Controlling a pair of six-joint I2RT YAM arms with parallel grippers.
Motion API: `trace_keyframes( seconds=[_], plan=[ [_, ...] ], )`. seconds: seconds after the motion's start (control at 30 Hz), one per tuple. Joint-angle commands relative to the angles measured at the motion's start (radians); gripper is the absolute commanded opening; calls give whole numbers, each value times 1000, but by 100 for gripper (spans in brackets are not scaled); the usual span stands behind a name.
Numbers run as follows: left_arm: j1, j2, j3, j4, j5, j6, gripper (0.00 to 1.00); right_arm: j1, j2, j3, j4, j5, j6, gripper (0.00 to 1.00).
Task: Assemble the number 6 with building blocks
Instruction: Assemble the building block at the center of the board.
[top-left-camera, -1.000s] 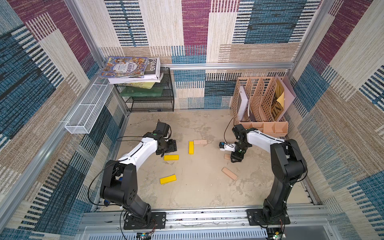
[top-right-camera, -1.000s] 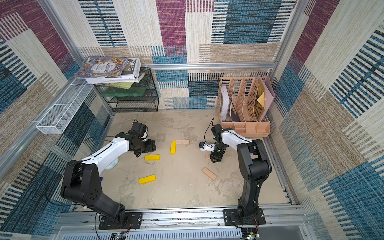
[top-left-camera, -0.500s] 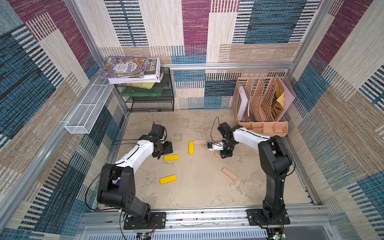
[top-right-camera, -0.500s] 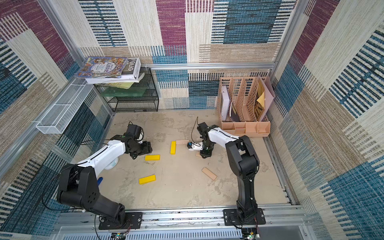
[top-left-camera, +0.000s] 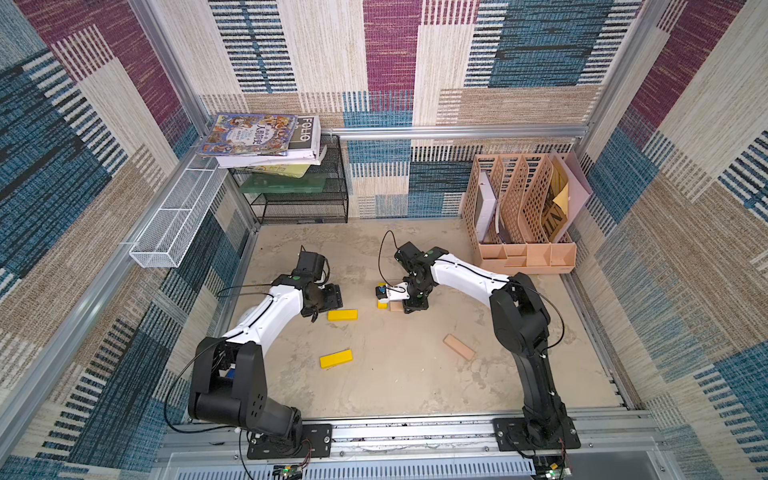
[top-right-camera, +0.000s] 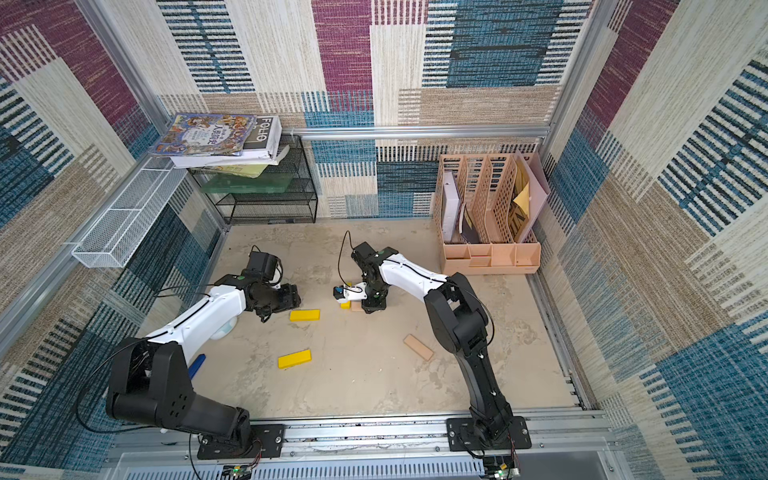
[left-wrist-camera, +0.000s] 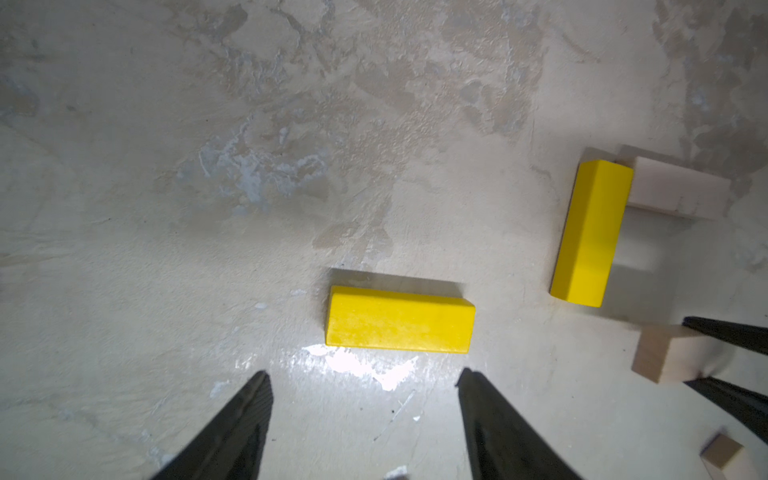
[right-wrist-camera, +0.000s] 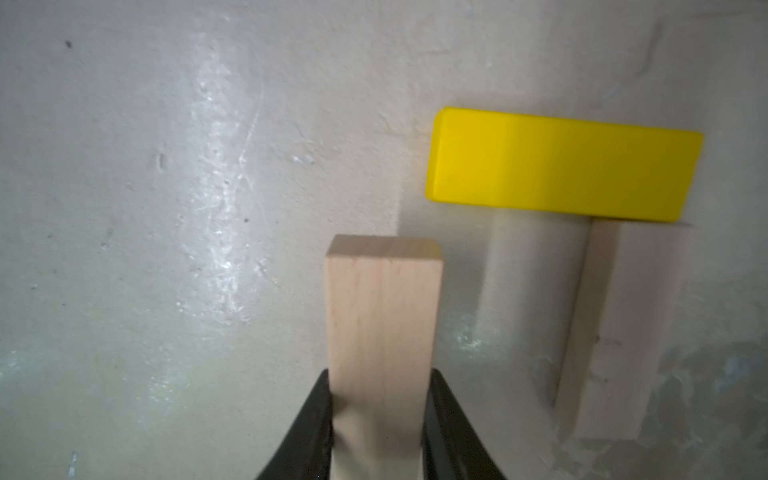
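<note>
A tan block (right-wrist-camera: 382, 291) is clamped in the right gripper (right-wrist-camera: 379, 376), its gripped end cut off. The left gripper (left-wrist-camera: 363, 372) is spread open near a yellow block (left-wrist-camera: 399, 320).

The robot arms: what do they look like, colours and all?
The left arm and right arm match: chunky black bases and joints, a white middle link, thin black cables looping alongside. A green dot marks the left arm's wrist. The left gripper and right gripper have black fingers tapering to points.
</note>
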Motion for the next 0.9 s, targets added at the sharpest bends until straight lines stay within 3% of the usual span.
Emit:
trace_keyframes(
  seconds=[0.0,0.47,0.67,0.87],
  plan=[
    [5,-7,-6,1,-2,8,74,11,17,20,-21,-6,1,33],
    [9,-25,-26,6,-1,11,74,5,38,16,-26,43,16,35],
    [12,-32,-33,7,-1,11,74,13,43,3,-19,53,20,42],
    [15,-33,-35,10,1,8,74,16,58,19,-21,54,27,43]
  ],
)
